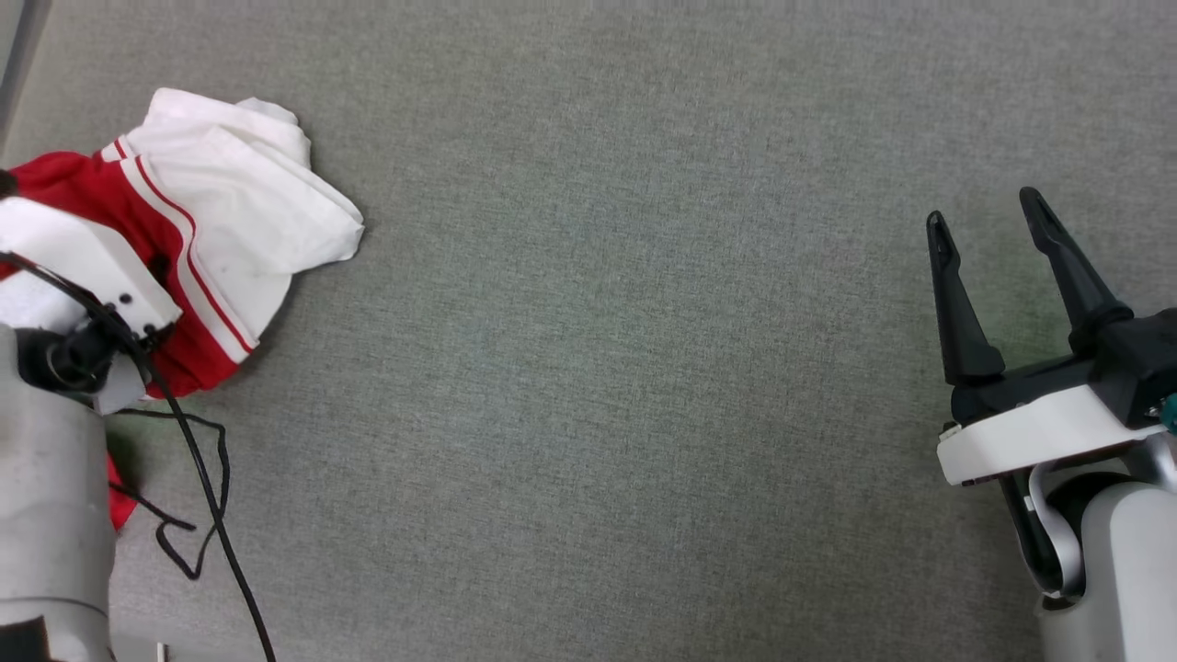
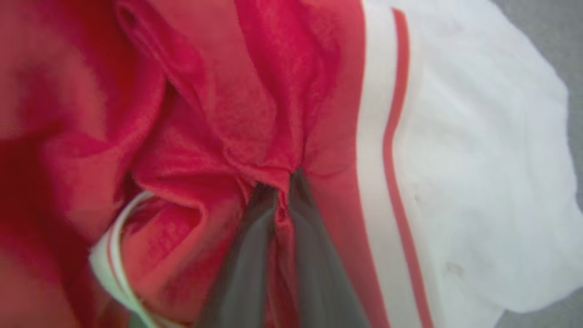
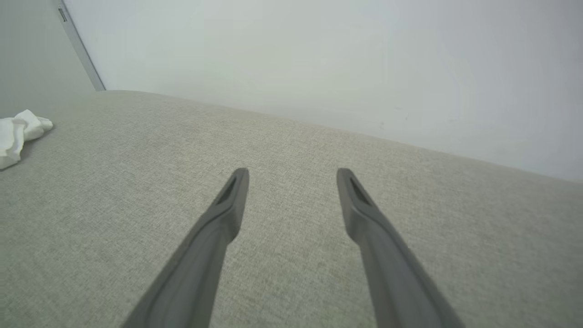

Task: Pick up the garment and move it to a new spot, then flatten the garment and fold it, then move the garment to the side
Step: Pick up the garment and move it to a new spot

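The red-and-white garment (image 1: 230,202) lies bunched at the left edge of a grey-green, fabric-covered desk (image 1: 598,368), with the left claw (image 2: 282,184) pinched tight on a red fold. The right claw (image 1: 984,210) hangs spread wide above the bare desk, a pale wall (image 3: 319,59) behind.

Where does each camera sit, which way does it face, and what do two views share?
Head view: on the head, facing down at the surface; left forearm and open right gripper show.
Left wrist view: against the garment; left gripper shut on a red fold.
Right wrist view: low, facing across the surface toward a wall; fingers apart.
Shared: head and right wrist views both show the garment.
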{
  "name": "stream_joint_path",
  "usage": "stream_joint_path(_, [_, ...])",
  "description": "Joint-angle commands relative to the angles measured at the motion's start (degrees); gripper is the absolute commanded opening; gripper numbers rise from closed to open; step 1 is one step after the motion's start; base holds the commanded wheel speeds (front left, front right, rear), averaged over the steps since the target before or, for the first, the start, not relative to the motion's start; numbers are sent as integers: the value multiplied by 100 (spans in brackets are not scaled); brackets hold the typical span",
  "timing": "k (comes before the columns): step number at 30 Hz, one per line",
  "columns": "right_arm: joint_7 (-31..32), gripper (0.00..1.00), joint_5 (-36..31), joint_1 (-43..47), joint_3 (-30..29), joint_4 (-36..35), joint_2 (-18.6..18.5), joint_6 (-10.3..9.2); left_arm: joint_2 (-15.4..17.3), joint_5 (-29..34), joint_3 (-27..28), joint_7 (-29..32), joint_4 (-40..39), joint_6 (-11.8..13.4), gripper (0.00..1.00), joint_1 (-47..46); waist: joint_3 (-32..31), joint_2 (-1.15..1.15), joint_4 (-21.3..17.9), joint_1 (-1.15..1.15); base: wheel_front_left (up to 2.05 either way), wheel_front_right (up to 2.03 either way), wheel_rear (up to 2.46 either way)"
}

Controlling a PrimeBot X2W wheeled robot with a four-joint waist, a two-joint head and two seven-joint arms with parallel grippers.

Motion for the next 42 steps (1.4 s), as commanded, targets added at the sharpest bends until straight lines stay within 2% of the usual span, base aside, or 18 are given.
stream_joint_path(1, [-48,100,20,-9,-9,23,41,-4,-188,38,-91,-106,44,-43,0,259,-181,0,11,0,0,0,0])
stream_joint_path(5, [-173,100,66,125,-56,189,142,-4,2,222,-65,-980,-265,0,0,404,-618,0,-8,0,0,0,0])
stream_joint_path(11, [-364,100,158,388,-203,456,283,-4,48,441,-106,-2266,-741,-101,0,839,-1302,0,-65,0,0,0,0])
stream_joint_path(15, [-437,100,199,571,-314,583,336,-4,-65,584,-157,-2908,-1145,19,0,1142,-1665,0,-146,0,0,0,0])
stream_joint_path(20, [-486,100,263,818,-462,685,356,-4,-307,753,-295,-3424,-1818,149,0,1519,-2062,0,-312,0,0,0,0])
stream_joint_path(26, [-487,100,428,1055,-498,746,357,-5,-602,824,-521,-3551,-2731,215,0,1993,-2394,0,-693,0,0,0,0])
stream_joint_path(32, [-435,100,507,1173,-503,721,356,-5,-919,817,-984,-3312,-3480,45,0,2412,-2525,0,-1224,0,0,0,0])
stream_joint_path(37, [-419,100,558,1204,-493,677,358,-4,-1255,858,-1640,-3006,-3845,-130,0,2613,-2434,0,-1681,0,0,0,0])
stream_joint_path(38, [-447,100,613,1224,-500,665,357,-4,-1473,866,-2127,-2860,-3935,-224,0,2685,-2312,0,-1909,0,0,0,0])
stream_joint_path(42, [-501,100,710,1162,-513,660,359,-4,-1674,840,-2893,-2711,-3952,-303,0,2798,-2058,0,-2146,0,0,0,0])
